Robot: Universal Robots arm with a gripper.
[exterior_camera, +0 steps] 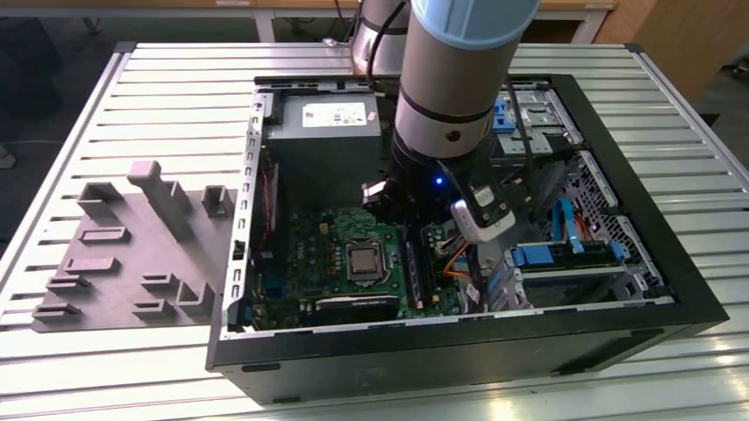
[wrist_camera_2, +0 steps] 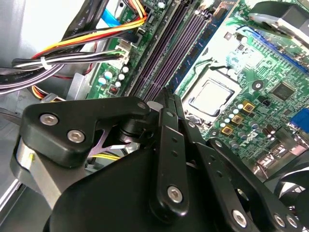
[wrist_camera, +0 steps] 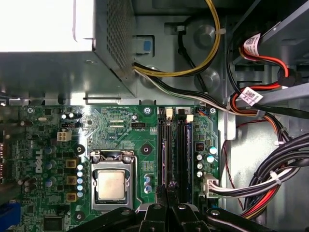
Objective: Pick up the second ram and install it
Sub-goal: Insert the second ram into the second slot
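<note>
I see the second ram (wrist_camera: 189, 145) upright at the outermost of the memory slots (wrist_camera: 166, 150) on the motherboard (wrist_camera: 120, 140), by my gripper (wrist_camera: 168, 199), but cannot tell whether it is held or seated. The gripper's fingers (wrist_camera_2: 169, 104) are together, poised above the slots beside the processor (wrist_camera: 111, 185).

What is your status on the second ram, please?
Gripper low over the memory slots, beside the processor socket. Second ram: held or seated, cannot tell. Cables alongside the slots, not across them.
</note>
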